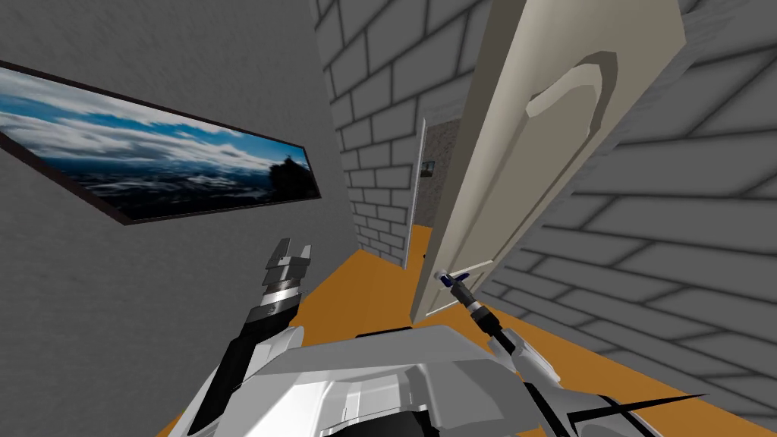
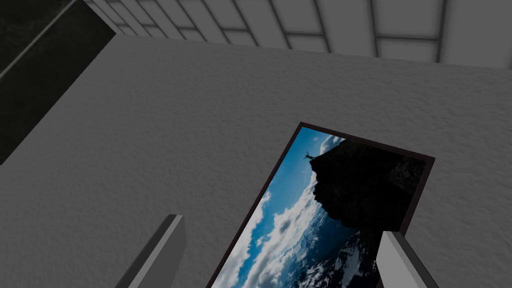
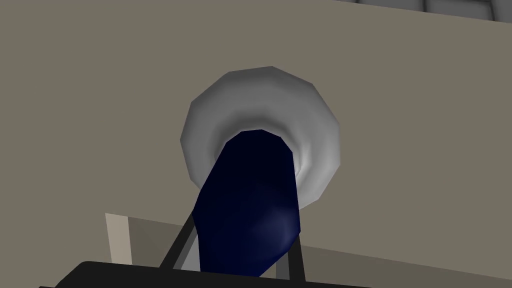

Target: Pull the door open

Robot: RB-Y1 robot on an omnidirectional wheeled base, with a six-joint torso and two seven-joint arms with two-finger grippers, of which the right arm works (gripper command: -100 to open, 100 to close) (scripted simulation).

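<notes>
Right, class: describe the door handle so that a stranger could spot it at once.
Find the cream door ajar between grey brick walls. Near its edge a pale grey round plate carries a handle, dark blue unlike everything around it, gripped by the right gripper.

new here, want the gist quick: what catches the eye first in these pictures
The tall cream door, ajar ahead on the right, with the right gripper shut on its dark blue handle. Next, the framed sky picture on the grey wall to the left, with the open left gripper raised near it.
</notes>
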